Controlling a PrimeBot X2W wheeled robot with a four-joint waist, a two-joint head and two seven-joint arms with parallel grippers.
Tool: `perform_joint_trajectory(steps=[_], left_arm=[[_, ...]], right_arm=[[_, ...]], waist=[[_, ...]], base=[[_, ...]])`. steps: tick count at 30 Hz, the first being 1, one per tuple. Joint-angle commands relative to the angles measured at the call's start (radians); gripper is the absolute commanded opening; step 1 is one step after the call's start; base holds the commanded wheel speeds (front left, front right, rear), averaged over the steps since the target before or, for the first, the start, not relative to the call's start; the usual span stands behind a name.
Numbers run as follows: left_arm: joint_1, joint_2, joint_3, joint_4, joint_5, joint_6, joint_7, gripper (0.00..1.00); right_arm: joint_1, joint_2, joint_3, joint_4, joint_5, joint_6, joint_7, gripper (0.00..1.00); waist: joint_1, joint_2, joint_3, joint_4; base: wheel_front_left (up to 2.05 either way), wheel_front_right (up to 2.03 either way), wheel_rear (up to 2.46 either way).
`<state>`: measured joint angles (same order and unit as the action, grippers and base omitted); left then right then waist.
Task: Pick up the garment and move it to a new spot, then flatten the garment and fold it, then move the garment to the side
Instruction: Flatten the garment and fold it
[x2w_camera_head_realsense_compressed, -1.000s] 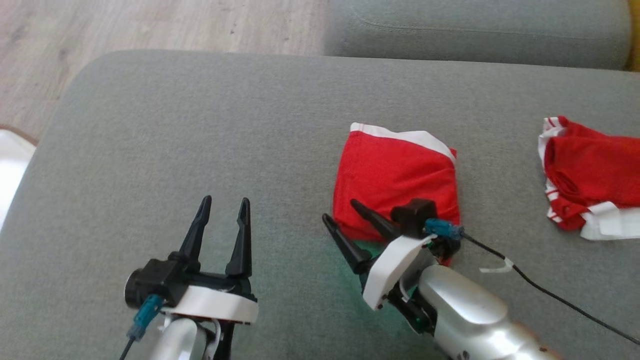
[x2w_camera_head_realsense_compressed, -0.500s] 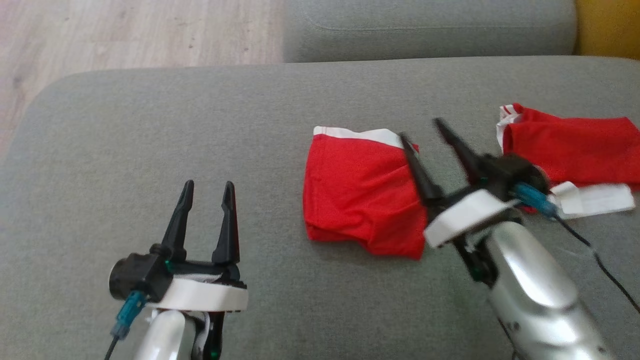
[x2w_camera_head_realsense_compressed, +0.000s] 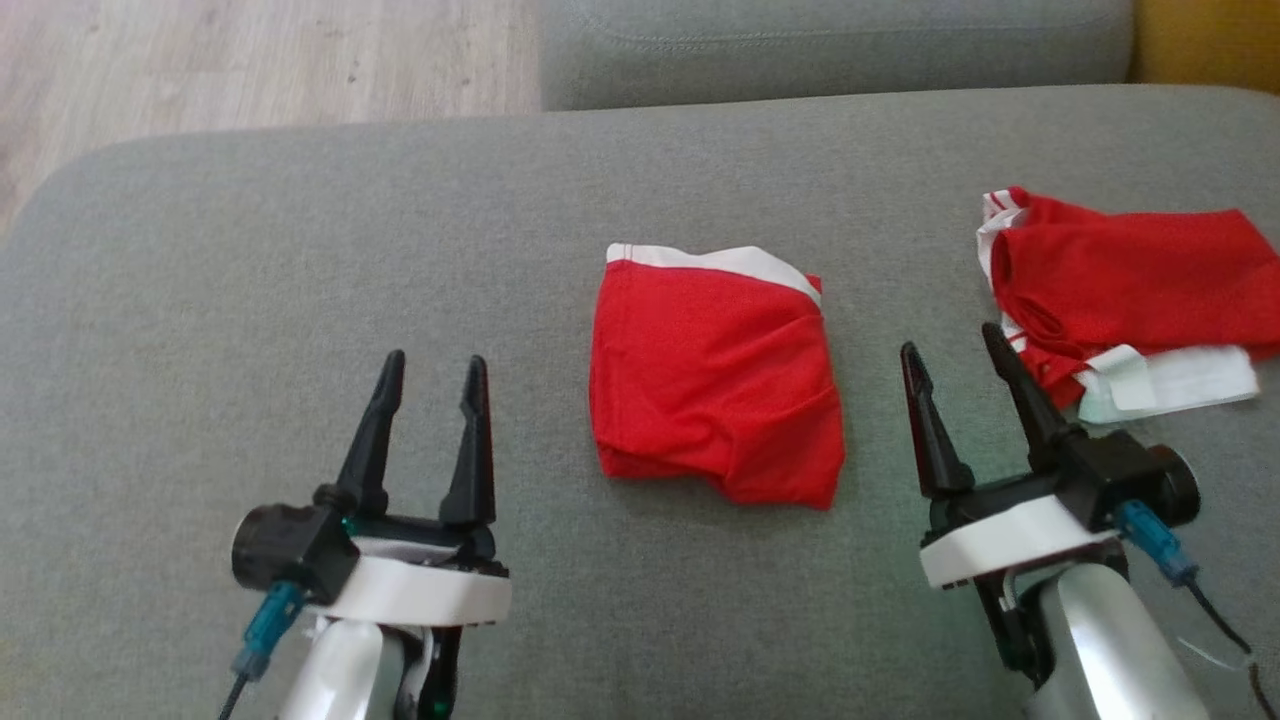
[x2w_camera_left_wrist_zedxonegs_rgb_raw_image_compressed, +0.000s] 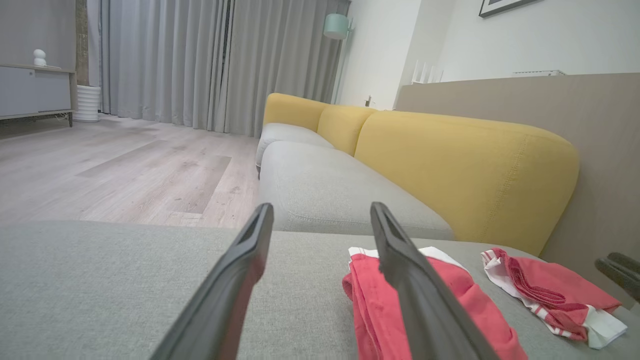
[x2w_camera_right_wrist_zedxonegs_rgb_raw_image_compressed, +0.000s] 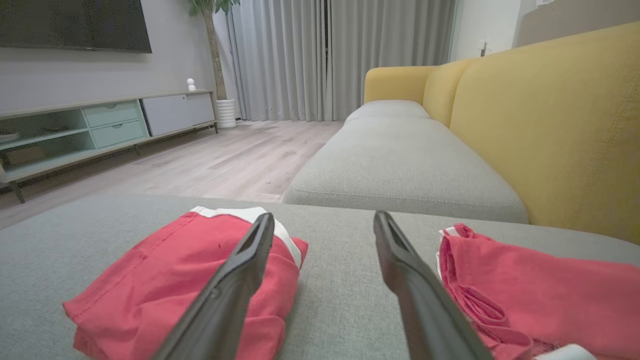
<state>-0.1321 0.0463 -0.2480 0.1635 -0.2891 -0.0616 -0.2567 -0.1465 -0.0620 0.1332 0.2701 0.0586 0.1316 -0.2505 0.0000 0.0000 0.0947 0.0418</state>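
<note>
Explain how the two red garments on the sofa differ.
The middle garment is folded into a block; the right garment lies rumpled and spread wider. The middle one shows a single white band; the right one shows white stripes too. Both are red with white.

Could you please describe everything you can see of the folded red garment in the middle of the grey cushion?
The folded red garment is knit-looking fabric, folded into a rough, rumpled square with a white band along its far edge. Several layers show at its near edge. It lies flat on the grey cushion, between the open left gripper and open right gripper, touched by neither, and apart from the second red garment.
</note>
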Motion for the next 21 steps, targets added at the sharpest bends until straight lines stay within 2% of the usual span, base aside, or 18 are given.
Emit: perform_joint_trajectory(steps=[1,2,3,7,11,21], left_arm=[[-0.023,0.004,0.022,-0.030,0.005,0.000,-0.005,1.00],[-0.026,0.004,0.019,-0.029,0.004,-0.001,-0.005,1.00],[-0.029,0.004,0.017,-0.028,0.002,-0.002,-0.005,1.00],[-0.047,0.004,0.003,-0.022,-0.003,-0.004,-0.005,1.00],[-0.068,0.004,-0.012,-0.015,-0.009,-0.006,-0.005,1.00],[-0.121,0.004,-0.052,-0.003,-0.027,-0.008,-0.005,1.00]], right_arm=[[-0.032,0.009,0.020,-0.041,-0.002,-0.001,-0.002,1.00],[-0.037,0.010,0.022,-0.044,0.007,-0.001,0.004,0.94],[-0.045,0.011,0.027,-0.047,0.014,-0.001,0.008,0.00],[-0.093,0.011,0.054,-0.031,0.048,-0.001,0.029,0.00],[-0.169,0.012,0.060,0.050,0.044,-0.001,0.065,0.00],[-0.346,0.012,-0.008,0.382,0.004,-0.001,0.119,0.00]], waist=[[0.0000,0.0000,0.010,0.010],[0.0000,0.0000,0.018,0.016],[0.0000,0.0000,0.025,0.023],[0.0000,0.0000,0.062,0.060],[0.0000,0.0000,0.103,0.106],[0.0000,0.0000,0.182,0.220]], base=[[0.00,0.00,0.00],[0.00,0.00,0.00],[0.00,0.00,0.00],[0.00,0.00,0.00],[0.00,0.00,0.00],[0.00,0.00,0.00]])
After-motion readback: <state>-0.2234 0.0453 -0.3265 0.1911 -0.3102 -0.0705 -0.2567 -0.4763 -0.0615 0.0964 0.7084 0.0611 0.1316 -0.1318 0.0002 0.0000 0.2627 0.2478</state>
